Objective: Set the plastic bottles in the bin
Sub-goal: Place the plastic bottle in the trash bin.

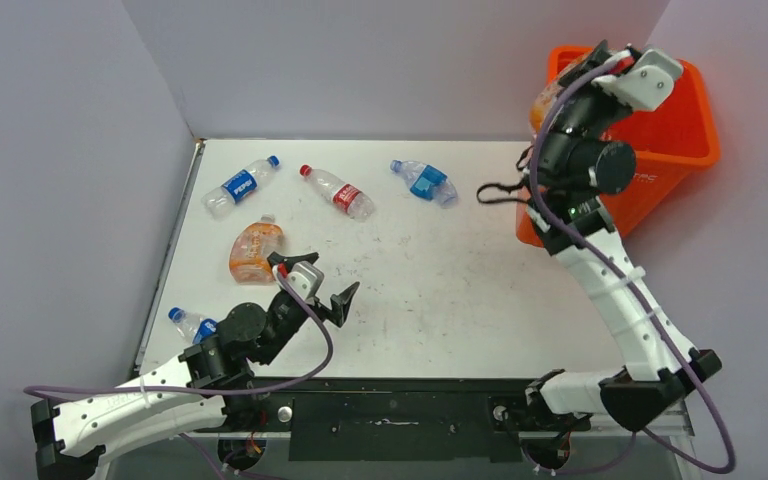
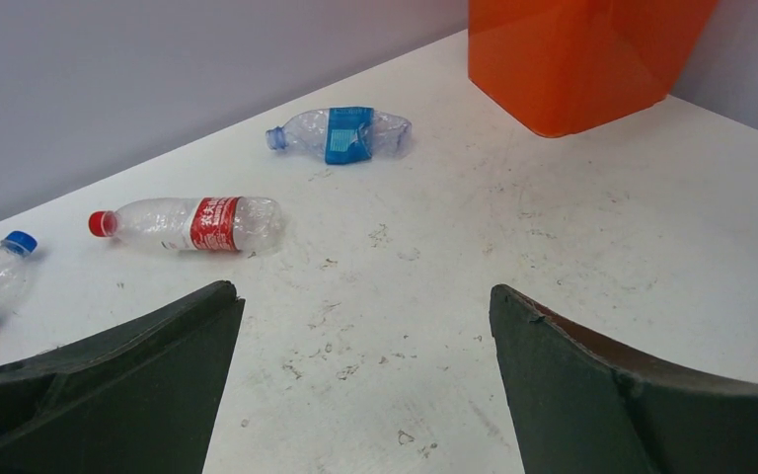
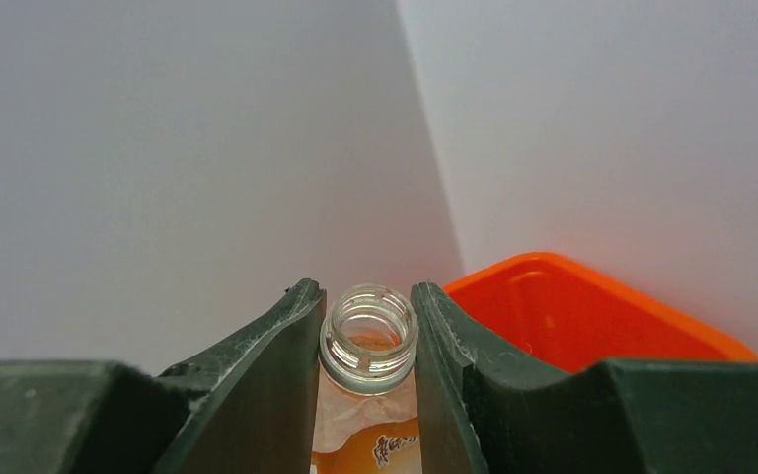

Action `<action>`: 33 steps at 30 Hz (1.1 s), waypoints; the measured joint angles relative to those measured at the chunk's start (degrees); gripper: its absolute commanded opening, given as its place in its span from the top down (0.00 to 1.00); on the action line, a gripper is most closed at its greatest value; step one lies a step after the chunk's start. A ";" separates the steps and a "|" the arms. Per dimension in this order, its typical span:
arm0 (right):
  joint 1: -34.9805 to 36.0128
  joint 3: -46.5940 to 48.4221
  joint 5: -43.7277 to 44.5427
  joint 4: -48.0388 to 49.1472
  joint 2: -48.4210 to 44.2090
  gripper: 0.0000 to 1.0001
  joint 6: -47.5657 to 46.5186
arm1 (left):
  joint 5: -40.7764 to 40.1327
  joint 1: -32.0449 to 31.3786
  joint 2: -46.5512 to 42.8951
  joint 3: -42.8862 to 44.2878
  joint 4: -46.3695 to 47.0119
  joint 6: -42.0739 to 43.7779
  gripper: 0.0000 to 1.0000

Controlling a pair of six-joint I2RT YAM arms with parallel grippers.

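Right gripper [image 3: 365,296] is clamping an uncapped orange bottle [image 3: 365,390] at the rim of the bin [image 1: 680,140], two o'clock, while the left gripper [image 1: 317,283] is hovering agape, with five bottles [image 1: 337,192] lying on the bench [image 1: 440,300] awaiting collection.

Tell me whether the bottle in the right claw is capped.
Uncapped: the right claw grips the bottle by its neck, bare threaded mouth showing.

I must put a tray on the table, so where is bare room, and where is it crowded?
The wide bare patch lies between the blue-label bottle, the bin, the left end effector and the near edge. The far left is crowded: Pepsi bottle, red-label bottle, orange bottle. The right end effector grips an uncapped bottle by the bin.
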 measured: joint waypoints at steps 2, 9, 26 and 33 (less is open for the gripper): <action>-8.76 3.43 -0.02 -3.13 4.09 0.95 5.62 | -1.03 0.00 0.09 0.07 -0.13 -0.04 0.04; -26.23 11.98 0.74 -5.84 11.65 0.95 16.81 | -2.71 -0.07 0.22 0.42 -0.26 -0.63 0.04; -37.46 12.24 -0.42 -17.62 18.18 0.09 37.64 | -4.76 -0.39 3.45 0.55 -1.40 -0.15 0.04; -25.66 18.21 -4.44 -17.97 17.92 0.10 37.48 | -6.08 -0.39 4.48 0.55 -1.40 0.04 0.04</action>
